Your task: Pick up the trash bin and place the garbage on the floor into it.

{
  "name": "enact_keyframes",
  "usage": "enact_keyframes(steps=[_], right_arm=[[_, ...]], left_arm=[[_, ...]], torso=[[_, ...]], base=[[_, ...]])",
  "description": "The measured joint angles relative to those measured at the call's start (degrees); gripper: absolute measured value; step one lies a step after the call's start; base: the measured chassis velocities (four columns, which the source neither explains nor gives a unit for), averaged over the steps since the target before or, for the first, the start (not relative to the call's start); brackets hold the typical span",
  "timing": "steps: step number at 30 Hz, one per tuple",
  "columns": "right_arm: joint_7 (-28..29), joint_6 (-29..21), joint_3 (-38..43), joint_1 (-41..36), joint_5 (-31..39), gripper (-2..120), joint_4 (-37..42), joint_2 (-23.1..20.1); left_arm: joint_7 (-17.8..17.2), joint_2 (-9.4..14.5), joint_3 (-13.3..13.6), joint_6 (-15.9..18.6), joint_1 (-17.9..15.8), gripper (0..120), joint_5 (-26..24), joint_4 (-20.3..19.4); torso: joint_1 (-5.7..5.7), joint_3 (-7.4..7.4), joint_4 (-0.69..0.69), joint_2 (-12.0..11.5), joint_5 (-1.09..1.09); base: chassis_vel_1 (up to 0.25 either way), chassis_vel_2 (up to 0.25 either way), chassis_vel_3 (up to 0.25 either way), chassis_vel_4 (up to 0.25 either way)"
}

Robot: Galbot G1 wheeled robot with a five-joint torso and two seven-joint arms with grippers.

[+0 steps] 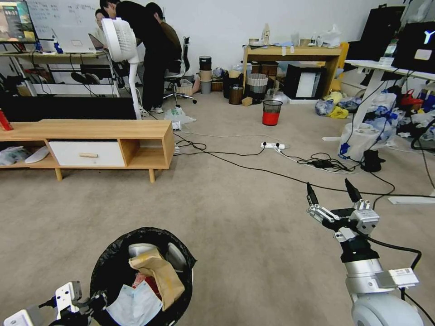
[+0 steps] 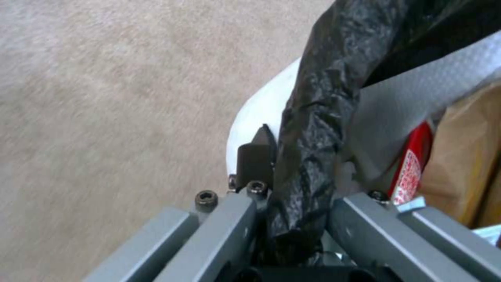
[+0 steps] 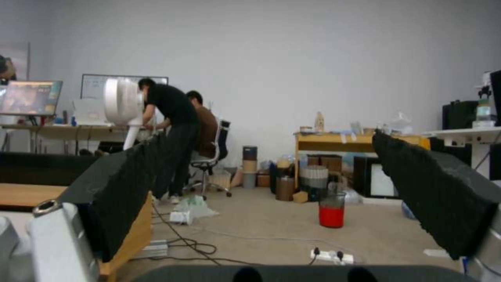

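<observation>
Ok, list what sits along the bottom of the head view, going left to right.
Left gripper, clamped on the bin's rim → trash bin holding garbage → bare carpet → right gripper, fingers spread, holding nothing.

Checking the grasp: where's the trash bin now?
In the head view, the trash bin is low on the robot's left, its rim clamped by the left hand.

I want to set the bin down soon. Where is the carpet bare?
Bare carpet lies between the trash bin, held at its rim by the left pincer, and the open right pincer. Also bare below the wooden bench. Crowded: black cables and the power strip beyond.
</observation>
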Motion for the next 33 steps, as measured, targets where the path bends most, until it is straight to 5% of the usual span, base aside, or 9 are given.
enact_keyframes(steps=[9, 33], right_arm=[[-0.1, 0.0, -0.4, -0.1, -0.1, 100, 0.2, 0.0], [-0.4, 0.0, -0.4, 0.4, 0.3, 100, -0.1, -0.1]], left_arm=[[0.1, 0.0, 0.0, 0.0, 0.1, 0, 0.1, 0.0], [0.2, 0.3, -0.2, 0.0, -0.2, 0, -0.3, 0.2]], torso=[[0.01, 0.01, 0.00, 0.0, 0.00], [-0.01, -0.01, -0.01, 0.0, 0.00]], base=[[-0.161, 0.163, 0.179, -0.174], [0.001, -0.002, -0.002, 0.002]])
